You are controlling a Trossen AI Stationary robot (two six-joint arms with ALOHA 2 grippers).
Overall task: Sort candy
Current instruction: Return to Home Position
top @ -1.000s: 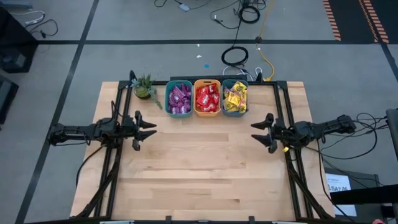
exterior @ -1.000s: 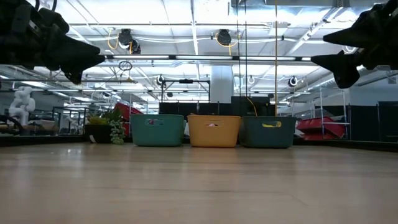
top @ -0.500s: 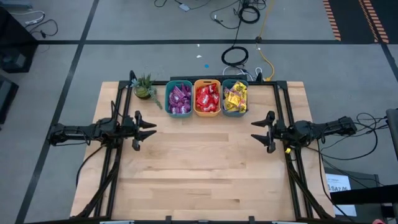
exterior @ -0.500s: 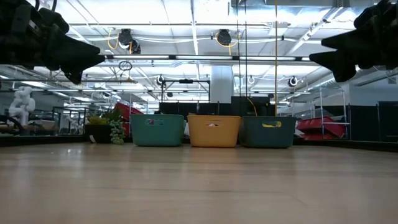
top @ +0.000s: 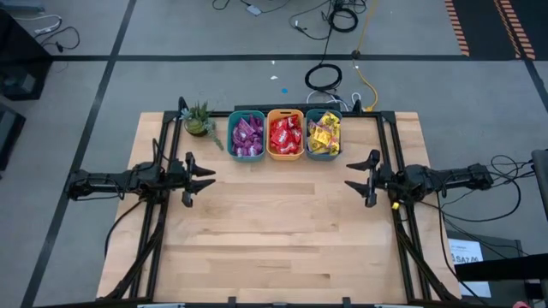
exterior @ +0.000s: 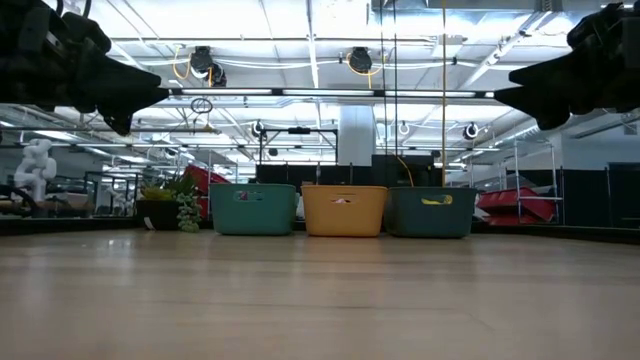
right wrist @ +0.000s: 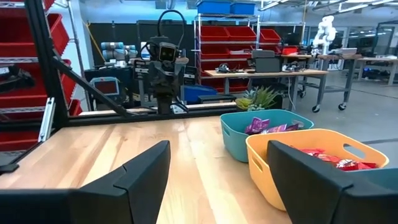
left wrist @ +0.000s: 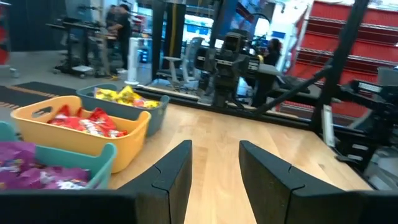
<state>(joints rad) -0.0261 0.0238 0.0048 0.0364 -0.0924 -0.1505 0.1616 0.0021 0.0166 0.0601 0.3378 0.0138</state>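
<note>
The candy lies in three bins in a row at the table's far edge. Purple packets fill the left teal bin, red packets the orange bin, and yellow packets the right teal bin. My left gripper hangs open above the table's left side, pointing level toward the right. My right gripper hangs open above the right side, pointing level toward the left. Neither has anything between its fingers. Both stay well above the wood.
A small potted plant stands left of the bins at the far edge. Black frame rails run along the table's left and right sides. Bare wood lies between the arms and toward the near edge.
My right gripper has rolled about its own pointing line, so in the low view its lower finger has come up beside the other. It stays open and in the same place above the table. The candy and bins have not moved.
</note>
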